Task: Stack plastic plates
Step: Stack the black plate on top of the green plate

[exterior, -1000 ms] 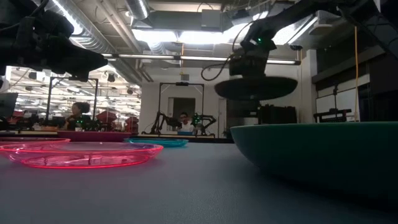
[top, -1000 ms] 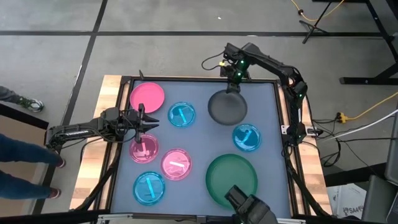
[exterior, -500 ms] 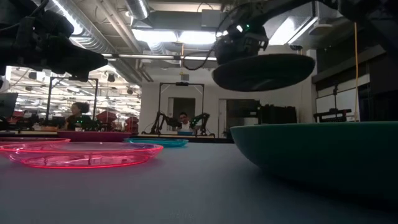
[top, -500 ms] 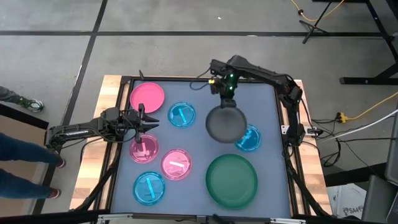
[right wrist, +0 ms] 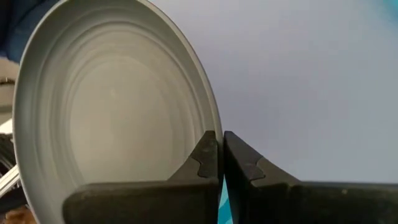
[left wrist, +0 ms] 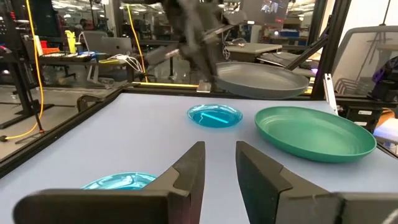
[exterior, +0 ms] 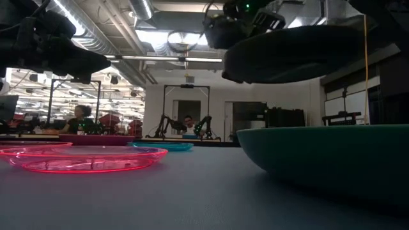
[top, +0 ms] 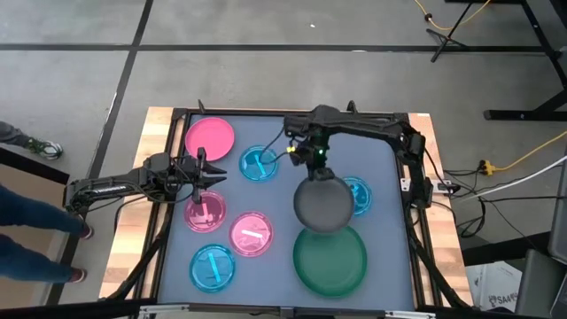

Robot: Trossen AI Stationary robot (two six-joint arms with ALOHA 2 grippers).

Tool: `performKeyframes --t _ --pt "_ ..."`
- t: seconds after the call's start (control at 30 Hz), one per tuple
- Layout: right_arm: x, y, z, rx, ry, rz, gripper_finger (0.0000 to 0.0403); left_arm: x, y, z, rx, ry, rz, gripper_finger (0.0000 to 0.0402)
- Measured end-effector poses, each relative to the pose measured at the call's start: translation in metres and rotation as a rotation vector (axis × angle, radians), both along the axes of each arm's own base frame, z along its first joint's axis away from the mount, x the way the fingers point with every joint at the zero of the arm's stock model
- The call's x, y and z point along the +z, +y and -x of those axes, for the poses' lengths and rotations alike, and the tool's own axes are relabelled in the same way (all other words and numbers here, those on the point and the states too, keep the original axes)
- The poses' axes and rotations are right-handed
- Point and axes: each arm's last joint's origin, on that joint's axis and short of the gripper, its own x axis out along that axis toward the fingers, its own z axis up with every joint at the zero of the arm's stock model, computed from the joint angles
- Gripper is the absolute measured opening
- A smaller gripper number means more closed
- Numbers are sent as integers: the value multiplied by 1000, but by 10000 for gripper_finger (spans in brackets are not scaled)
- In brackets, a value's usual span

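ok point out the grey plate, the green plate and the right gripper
grey plate [top: 323,206], high view, middle of its dish
green plate [top: 330,266], high view, bare lower part of its dish
right gripper [right wrist: 220,158], right wrist view, between its fingertips, on the grey plate's rim

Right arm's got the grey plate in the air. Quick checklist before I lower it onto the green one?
1. Grip: right gripper shut on the grey plate's rim: ok.
2. Plate lifted clear of the table, low view: ok.
3. Alignment: grey plate only overlaps the green plate's far edge, not centred: not ok.
4. Green plate empty: ok.
5. Small blue plate lies partly under the grey plate; whether the path clears it: cannot tell.
6. Left gripper open, above the pink translucent plate, away from the drop: ok.
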Motion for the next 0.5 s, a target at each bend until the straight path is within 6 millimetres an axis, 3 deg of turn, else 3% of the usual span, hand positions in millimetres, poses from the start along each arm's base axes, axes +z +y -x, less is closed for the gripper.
performKeyframes --t 0.5 --pt "0 80 -11 159 15 -1 0 0 0 0 0 0 -1 84"
